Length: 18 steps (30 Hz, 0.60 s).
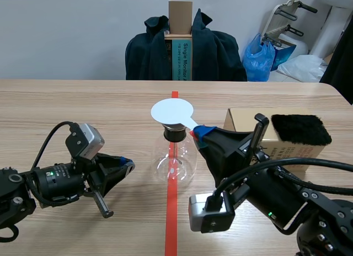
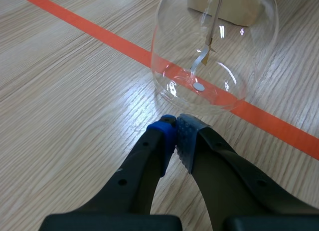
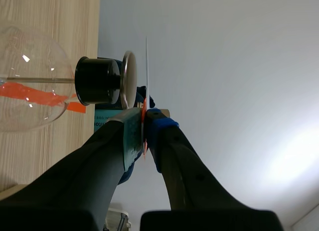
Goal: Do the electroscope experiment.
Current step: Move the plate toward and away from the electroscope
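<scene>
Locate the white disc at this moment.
In the scene view the white disc is held centrally, just over the black stopper of the glass flask, its handle pinched by the right gripper.

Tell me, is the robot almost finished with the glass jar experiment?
Probably about midway. Done: the right gripper is shut on the white disc. In hand: it holds the disc just above the metal cap of the glass flask, a small gap showing. Still to do, likely: watching the foil strip inside and putting the disc away. The left gripper is shut near the flask.
</scene>
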Each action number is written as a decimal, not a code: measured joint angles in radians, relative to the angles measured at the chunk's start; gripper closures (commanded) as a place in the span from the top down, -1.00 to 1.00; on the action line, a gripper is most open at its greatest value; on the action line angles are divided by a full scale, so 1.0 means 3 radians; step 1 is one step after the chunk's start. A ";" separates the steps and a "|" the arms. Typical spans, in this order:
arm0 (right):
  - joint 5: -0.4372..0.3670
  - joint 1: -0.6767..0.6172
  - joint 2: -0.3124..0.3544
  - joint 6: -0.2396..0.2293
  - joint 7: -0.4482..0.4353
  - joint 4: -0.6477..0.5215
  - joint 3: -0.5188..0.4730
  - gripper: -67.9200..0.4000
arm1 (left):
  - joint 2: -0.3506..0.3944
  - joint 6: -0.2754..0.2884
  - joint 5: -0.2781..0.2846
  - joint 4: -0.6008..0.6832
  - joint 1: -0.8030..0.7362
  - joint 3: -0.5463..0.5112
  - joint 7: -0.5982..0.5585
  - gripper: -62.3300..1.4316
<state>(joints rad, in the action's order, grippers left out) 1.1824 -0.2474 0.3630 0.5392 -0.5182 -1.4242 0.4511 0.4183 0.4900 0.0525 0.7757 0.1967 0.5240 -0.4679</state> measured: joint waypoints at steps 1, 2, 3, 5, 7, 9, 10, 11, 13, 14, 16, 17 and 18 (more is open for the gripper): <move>0.0000 0.0000 0.0000 0.0000 0.0032 0.0000 0.0000 -0.97 | 0.0000 0.0000 0.0000 0.0000 0.0000 0.0000 0.0000 -0.87; 0.0000 0.0000 0.0000 0.0000 0.0070 0.0000 0.0000 -0.97 | 0.0000 0.0000 0.0000 0.0000 0.0000 0.0000 0.0000 -0.87; 0.0000 0.0000 0.0000 0.0000 0.0103 0.0000 0.0000 -0.97 | 0.0000 0.0000 0.0000 0.0000 0.0000 0.0000 0.0000 -0.87; 0.0000 0.0000 0.0000 0.0000 0.0225 0.0000 0.0000 -0.97 | 0.0000 0.0000 0.0000 0.0000 0.0000 0.0000 0.0000 -0.87; 0.0000 0.0000 0.0000 0.0000 0.0348 0.0000 0.0000 -0.97 | 0.0000 0.0000 0.0000 0.0000 0.0000 0.0000 0.0000 -0.87; -0.0001 0.0000 0.0000 0.0000 0.0468 0.0000 0.0000 -0.97 | 0.0000 0.0000 0.0000 0.0000 0.0000 0.0000 0.0000 -0.87; -0.0001 0.0000 0.0000 0.0000 0.0521 0.0000 0.0000 -0.97 | 0.0000 0.0000 0.0000 0.0000 0.0000 0.0000 0.0000 -0.87; -0.0001 0.0000 0.0000 0.0000 0.0559 0.0000 0.0000 -0.97 | 0.0000 0.0000 0.0000 0.0000 0.0000 0.0000 0.0000 -0.87; -0.0001 0.0000 0.0000 0.0000 0.0674 0.0000 0.0000 -0.97 | 0.0000 0.0000 0.0000 0.0000 0.0000 0.0000 0.0001 -0.87; -0.0001 0.0000 0.0000 0.0000 0.0715 0.0000 0.0000 -0.97 | 0.0000 0.0000 0.0000 0.0000 0.0000 0.0000 0.0014 -0.87; -0.0001 0.0000 0.0000 0.0000 0.0830 0.0000 0.0000 -0.97 | 0.0000 0.0000 0.0000 0.0000 0.0000 0.0000 0.0023 -0.87; -0.0001 0.0000 0.0000 0.0000 0.0890 0.0000 0.0000 -0.97 | 0.0000 0.0000 0.0000 0.0000 0.0000 0.0000 0.0023 -0.87; -0.0001 0.0000 0.0000 0.0000 0.0952 0.0000 0.0000 -0.97 | 0.0000 0.0000 0.0000 0.0000 0.0000 0.0000 0.0023 -0.87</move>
<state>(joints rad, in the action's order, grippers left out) 1.1820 -0.2474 0.3630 0.5392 -0.2325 -1.4242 0.4511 0.4183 0.4900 0.0525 0.7757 0.1967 0.5240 -0.4610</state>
